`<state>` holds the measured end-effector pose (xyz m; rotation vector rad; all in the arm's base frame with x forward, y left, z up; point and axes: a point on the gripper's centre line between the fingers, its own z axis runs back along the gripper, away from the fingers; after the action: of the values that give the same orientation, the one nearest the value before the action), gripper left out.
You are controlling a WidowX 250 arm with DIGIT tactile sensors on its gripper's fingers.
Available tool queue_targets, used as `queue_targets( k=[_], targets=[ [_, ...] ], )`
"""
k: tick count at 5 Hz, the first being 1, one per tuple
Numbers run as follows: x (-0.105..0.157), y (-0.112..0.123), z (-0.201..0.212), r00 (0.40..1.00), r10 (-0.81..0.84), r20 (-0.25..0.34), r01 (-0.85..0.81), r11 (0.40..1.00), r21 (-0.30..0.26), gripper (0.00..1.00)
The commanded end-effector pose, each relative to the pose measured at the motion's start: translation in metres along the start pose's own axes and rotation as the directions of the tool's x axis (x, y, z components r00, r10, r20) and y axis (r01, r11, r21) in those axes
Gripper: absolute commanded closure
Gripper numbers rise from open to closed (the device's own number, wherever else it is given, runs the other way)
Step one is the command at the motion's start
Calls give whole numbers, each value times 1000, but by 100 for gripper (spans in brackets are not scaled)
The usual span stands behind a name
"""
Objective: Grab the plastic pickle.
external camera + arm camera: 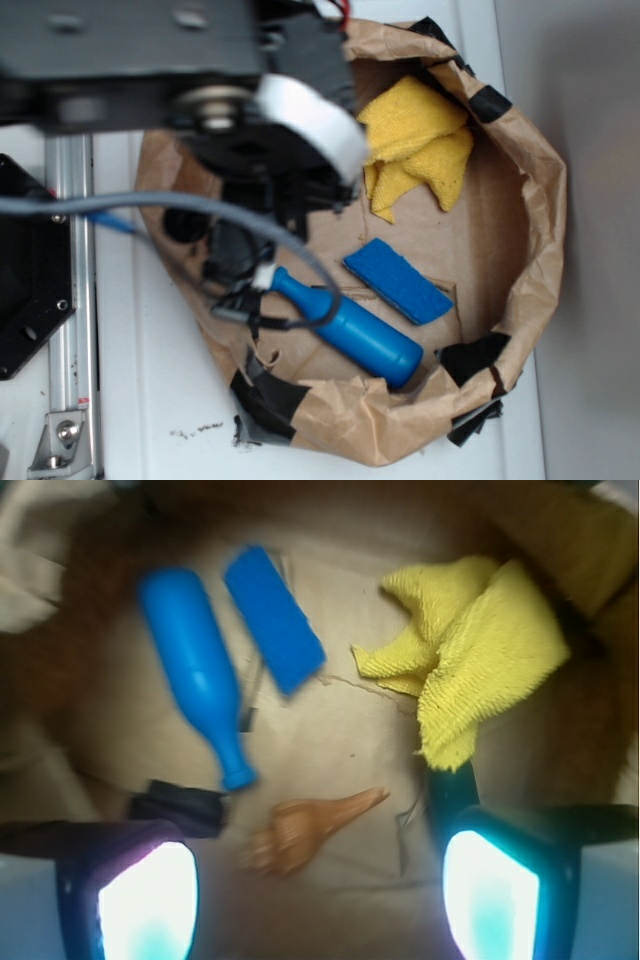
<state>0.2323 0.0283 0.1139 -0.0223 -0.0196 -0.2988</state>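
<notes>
The gripper (320,880) is hovering with jaws spread wide. The pickle (452,792) is lying off centre beside one finger, so closing here is risking catching the shell (305,830) instead.

My exterior view is bright but the arm (200,90) blurs up close; my wrist view is soft, dim-cornered, both fingertips (150,905) glaring white.

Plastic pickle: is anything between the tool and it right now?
Partly. The wrist view shows only a dark green end, likely the plastic pickle, just ahead of one finger of the open tool. The yellow cloth covers its far end. The seashell lies beside it, between the fingers.
</notes>
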Motion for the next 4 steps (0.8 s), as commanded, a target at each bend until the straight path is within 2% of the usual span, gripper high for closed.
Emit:
queue_targets(
  k=[1,2,3,4],
  targets=[
    [-2,18,-41,985,-145,-94,155,982,107,0],
    [-18,23,-69,935,-263,-239,298,946,124,0],
    [-23,37,-71,957,-214,-195,232,970,76,0],
    [-29,48,-85,960,-172,-222,177,984,3,0]
  ],
)
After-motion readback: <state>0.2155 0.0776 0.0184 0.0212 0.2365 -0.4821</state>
